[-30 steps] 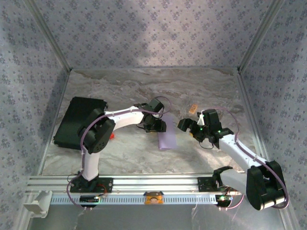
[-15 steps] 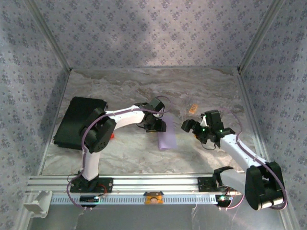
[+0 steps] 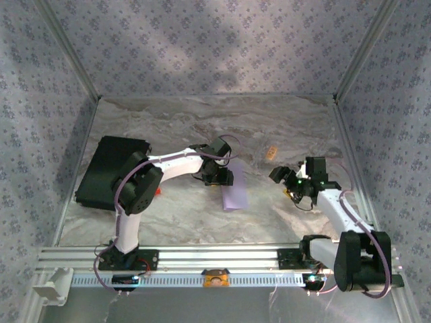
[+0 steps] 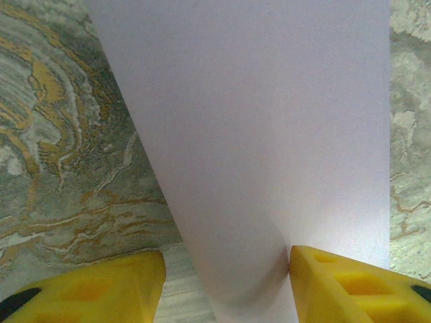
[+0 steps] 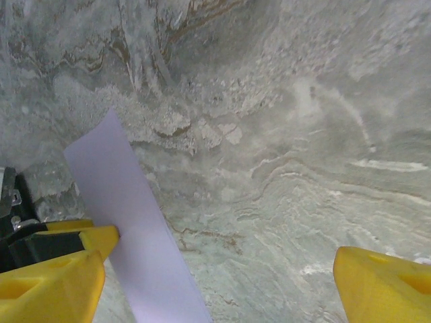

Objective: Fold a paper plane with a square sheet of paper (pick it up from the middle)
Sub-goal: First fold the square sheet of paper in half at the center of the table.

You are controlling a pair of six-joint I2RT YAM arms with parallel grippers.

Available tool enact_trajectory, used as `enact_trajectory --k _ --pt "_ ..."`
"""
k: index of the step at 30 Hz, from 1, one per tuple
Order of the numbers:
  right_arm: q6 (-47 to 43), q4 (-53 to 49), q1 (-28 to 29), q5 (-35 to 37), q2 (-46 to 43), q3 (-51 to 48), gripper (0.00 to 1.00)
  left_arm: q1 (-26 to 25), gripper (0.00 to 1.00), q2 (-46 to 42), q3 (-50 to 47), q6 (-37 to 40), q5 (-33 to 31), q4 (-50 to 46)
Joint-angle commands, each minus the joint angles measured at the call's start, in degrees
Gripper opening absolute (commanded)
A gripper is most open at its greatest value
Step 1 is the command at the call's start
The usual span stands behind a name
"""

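The sheet of paper (image 3: 234,192), pale lavender, lies on the marble table as a narrow folded strip rather than a pointed paper plane. My left gripper (image 3: 221,176) sits at its left edge. In the left wrist view the paper (image 4: 256,134) bulges up between the yellow fingers (image 4: 350,282). It touches the right one, and a gap of table shows by the left one. My right gripper (image 3: 281,177) hangs open over bare table to the right of the strip. From the right wrist the paper (image 5: 135,229) shows at the left, beside the left finger of that gripper (image 5: 215,289).
A black rectangular pad (image 3: 108,171) lies at the left. A small red object (image 3: 158,190) sits by the left arm's elbow. A small tan block (image 3: 271,153) lies beyond the right gripper. Patterned walls close in the table on three sides.
My right gripper has drawn back to the right, away from the paper, and its jaws have narrowed slightly. The left gripper and the paper have stayed put.
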Motion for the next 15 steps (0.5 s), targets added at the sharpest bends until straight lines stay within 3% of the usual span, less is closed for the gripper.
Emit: enact_trajectory --k 1,10,15 --pt "-1.1 0.7 -0.2 -3.5 1.6 -0.4 0.9 -0.3 0.54 4.5 0.3 1.6 -2.8 0.3" --pt "-1.1 1.4 0.1 -3.8 2.7 -0.3 0.9 -0.3 0.54 5.5 1.1 2.1 -3.0 -0.3" --pt "-1.1 1.4 0.7 -3.6 2.8 0.0 0.9 -0.3 0.49 5.0 0.4 2.0 -3.4 -0.2"
